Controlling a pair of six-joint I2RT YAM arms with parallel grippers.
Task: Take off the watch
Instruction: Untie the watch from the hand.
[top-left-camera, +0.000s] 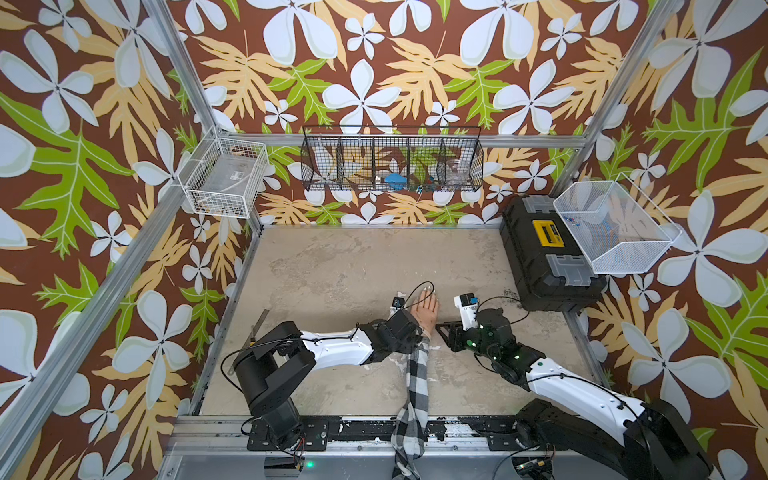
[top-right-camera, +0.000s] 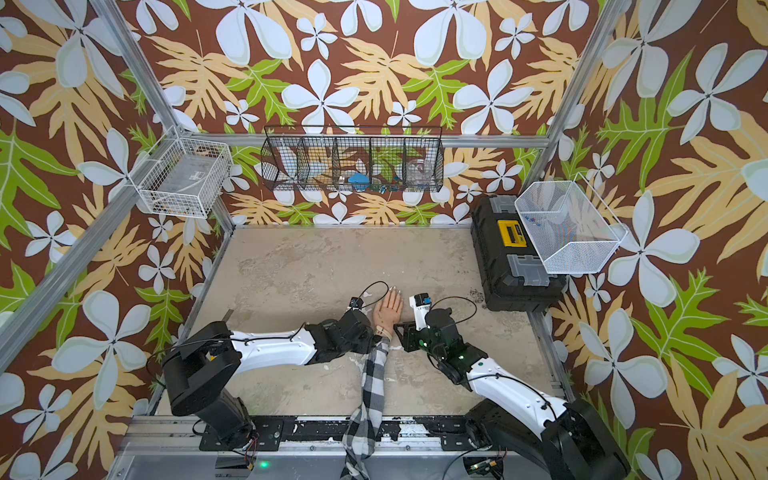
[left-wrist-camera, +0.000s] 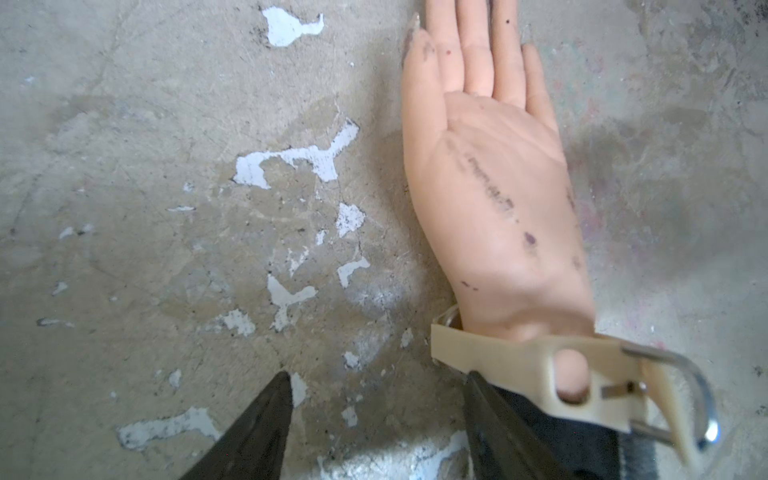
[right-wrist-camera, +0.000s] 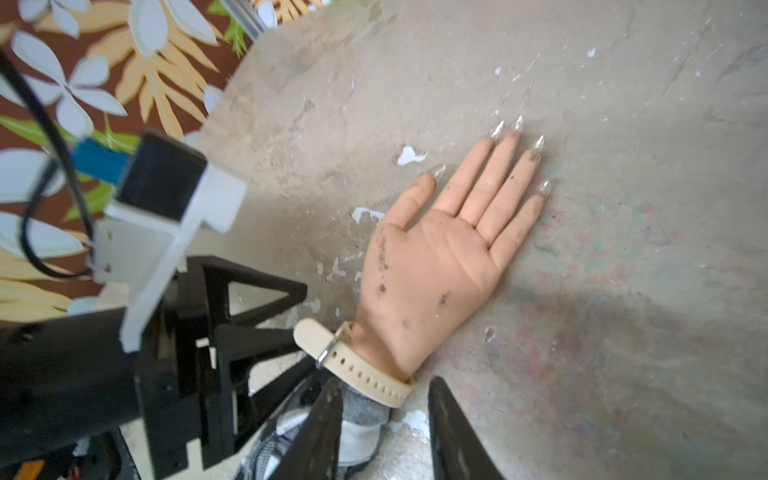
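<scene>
Left gripper hangs half-open, empty, beside the pale beige rubber-strapped wristwatch: light, soft, bendy; I'd pinch its loose strap tail.

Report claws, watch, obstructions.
Left claw open, right claw open, flanking the watch. Watch strapped on mannequin hand. Sleeve cuff crowds the strap.

Brown wallpaper with white flowers and green leaves backs the black wire basket. Below that basket spreads a mottled beige tabletop; right of it a black toolbox, left a white basket.
</scene>
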